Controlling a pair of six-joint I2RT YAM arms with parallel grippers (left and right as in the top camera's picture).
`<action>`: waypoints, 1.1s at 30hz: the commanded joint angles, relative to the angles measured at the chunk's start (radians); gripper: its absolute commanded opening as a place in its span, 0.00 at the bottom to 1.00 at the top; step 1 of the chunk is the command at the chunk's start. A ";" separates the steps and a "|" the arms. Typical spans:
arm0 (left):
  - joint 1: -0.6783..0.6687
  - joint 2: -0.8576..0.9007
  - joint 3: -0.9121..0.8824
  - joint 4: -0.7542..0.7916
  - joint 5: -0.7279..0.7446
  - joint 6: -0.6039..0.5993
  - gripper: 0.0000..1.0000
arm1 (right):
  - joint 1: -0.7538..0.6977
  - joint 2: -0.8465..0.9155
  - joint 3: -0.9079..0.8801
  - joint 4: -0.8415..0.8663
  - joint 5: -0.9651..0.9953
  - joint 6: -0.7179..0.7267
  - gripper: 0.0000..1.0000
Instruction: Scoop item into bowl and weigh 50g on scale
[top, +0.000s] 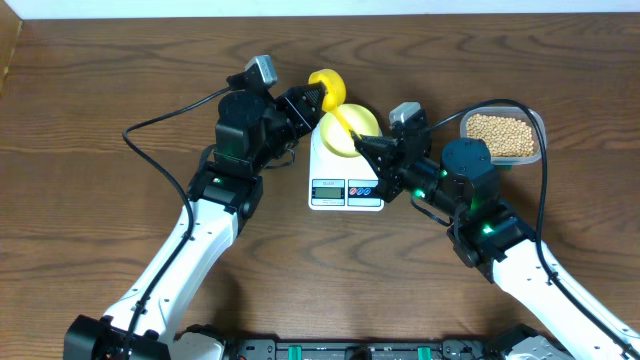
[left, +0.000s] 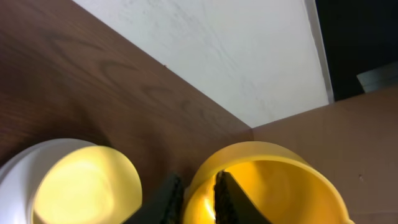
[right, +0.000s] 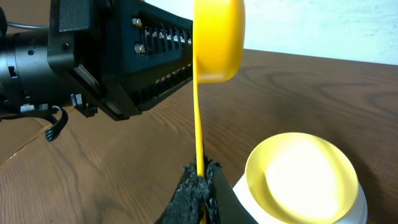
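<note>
Currently both grippers share one yellow scoop (right: 217, 40): the right gripper (right: 200, 186) is pressed together on the thin handle and the left gripper (left: 199, 188) is closing on the cup wall. If either arm pulls before the other lets go, the scoop may twist, slip, or knock the empty-looking bowl (top: 368, 122) off the scale (top: 347, 190). Beans (top: 502, 137) sit in the clear tub (top: 541, 125), well apart to the right; the table (top: 100, 150) is dark wood, with a white wall (left: 217, 50) behind.

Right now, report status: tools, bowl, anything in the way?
Left tool closing on scoop rim; right tool shut on its handle. Bowl empty on scale, beans in tub. Scoop handle crosses above bowl.
</note>
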 joint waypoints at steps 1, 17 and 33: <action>0.002 -0.003 0.005 0.005 0.002 0.009 0.15 | 0.017 -0.003 0.019 0.004 -0.027 -0.013 0.01; 0.002 -0.003 0.005 0.005 0.002 0.009 0.07 | 0.017 -0.003 0.019 0.006 -0.050 -0.013 0.01; 0.002 -0.003 0.005 0.008 0.002 -0.063 0.07 | 0.016 -0.003 0.019 0.062 -0.050 0.086 0.55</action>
